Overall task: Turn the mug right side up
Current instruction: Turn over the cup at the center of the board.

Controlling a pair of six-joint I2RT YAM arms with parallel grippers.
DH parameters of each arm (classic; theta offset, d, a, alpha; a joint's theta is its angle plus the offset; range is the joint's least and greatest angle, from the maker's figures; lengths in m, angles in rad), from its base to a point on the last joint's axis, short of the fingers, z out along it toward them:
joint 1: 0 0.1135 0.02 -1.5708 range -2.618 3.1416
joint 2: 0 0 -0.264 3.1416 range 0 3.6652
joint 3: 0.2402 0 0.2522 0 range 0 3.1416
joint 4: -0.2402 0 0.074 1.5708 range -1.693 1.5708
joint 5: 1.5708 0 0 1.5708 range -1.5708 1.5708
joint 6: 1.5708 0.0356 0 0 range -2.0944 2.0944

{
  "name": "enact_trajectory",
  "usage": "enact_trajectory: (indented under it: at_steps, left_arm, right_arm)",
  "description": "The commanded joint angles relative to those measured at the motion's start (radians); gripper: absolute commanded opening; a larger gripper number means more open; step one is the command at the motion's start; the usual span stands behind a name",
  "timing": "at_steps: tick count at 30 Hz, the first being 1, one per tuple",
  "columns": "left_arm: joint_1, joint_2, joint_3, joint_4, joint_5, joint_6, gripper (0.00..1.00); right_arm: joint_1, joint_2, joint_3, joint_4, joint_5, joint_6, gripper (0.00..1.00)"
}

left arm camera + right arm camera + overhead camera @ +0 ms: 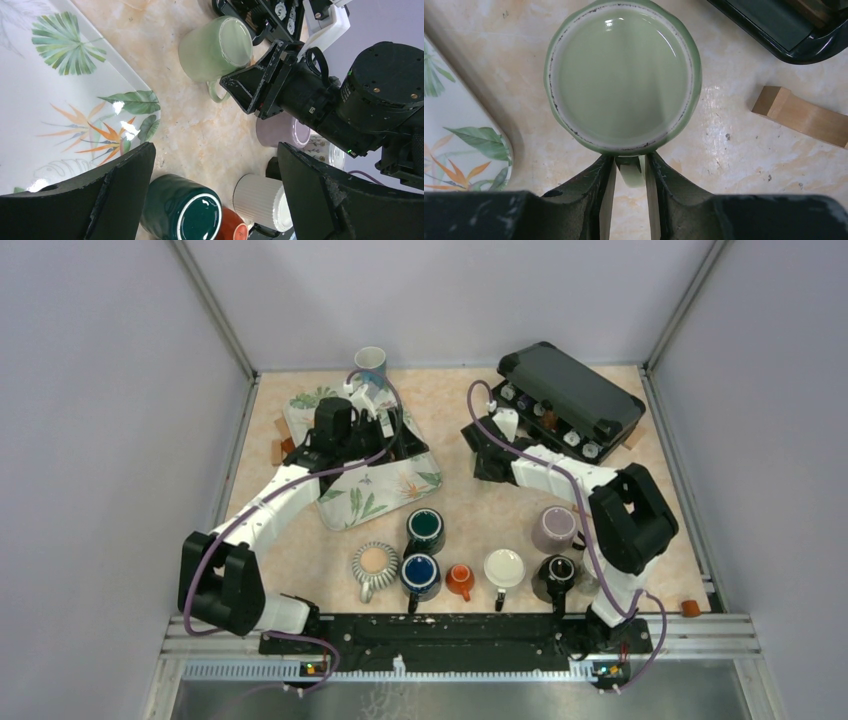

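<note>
The left arm (275, 495) reaches toward the far left, the left gripper (215, 150) spread wide and holding nothing. The right arm (560, 472) bends toward the far middle, the right gripper (629, 162) pinching the mug (624, 75) by its handle.

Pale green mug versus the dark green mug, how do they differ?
The pale green mug stands upside down; the dark green mug sits upside down too, base up. The pale one's handle lies between the right hand's fingers; the dark one is untouched. Both stand on the table.
</note>
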State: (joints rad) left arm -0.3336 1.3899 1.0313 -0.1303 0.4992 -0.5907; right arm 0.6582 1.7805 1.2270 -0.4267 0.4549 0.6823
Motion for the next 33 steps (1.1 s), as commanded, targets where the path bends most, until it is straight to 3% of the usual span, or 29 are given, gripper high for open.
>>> enact_trajectory:
  at_steps: [1,11,17,33]
  left_arm:
    - [0.001,-0.035,-0.017,0.037,0.000,0.016,0.98]
    - [0.001,-0.031,-0.026,0.052,0.013,0.000,0.99]
    - [0.008,-0.028,-0.055,0.092,0.063,-0.056,0.98]
    - [0.039,-0.031,-0.126,0.304,0.178,-0.282,0.98]
  right_arm:
    - [0.002,0.020,0.022,0.051,0.041,0.007,0.28]
    - [0.001,0.023,0.033,0.047,0.053,-0.006,0.20]
    - [0.001,-0.017,0.048,0.048,0.025,-0.028,0.00]
    - [-0.033,-0.232,0.039,0.224,-0.256,0.006,0.00]
